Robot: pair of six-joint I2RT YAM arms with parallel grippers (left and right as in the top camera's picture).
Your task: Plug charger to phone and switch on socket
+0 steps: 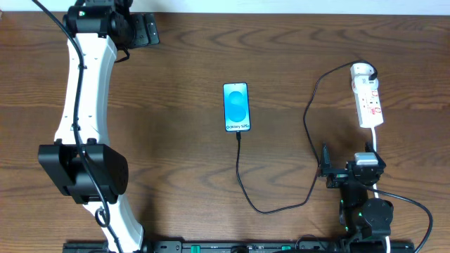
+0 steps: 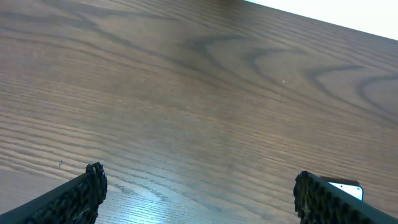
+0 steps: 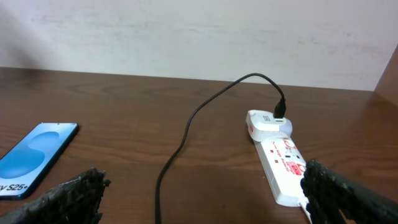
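The phone (image 1: 236, 107) lies flat at mid-table, its blue screen lit; the right wrist view shows it at the left edge (image 3: 37, 155). The thin black charger cable (image 1: 238, 161) leaves the phone's bottom edge, loops toward the front and climbs to a black plug on the rounded far end of the white socket (image 1: 368, 98). My right gripper (image 1: 349, 169) hovers open just in front of the socket (image 3: 280, 155), with the cable (image 3: 186, 130) running below its spread fingers (image 3: 204, 180). My left gripper (image 1: 144, 31) stays open at the far left, over bare wood (image 2: 200, 183).
The socket's white cord (image 1: 375, 140) runs toward the front beside the right arm's wrist. The left arm's white links (image 1: 88, 105) stretch along the table's left side. A pale wall (image 3: 186, 31) rises behind the table's far edge.
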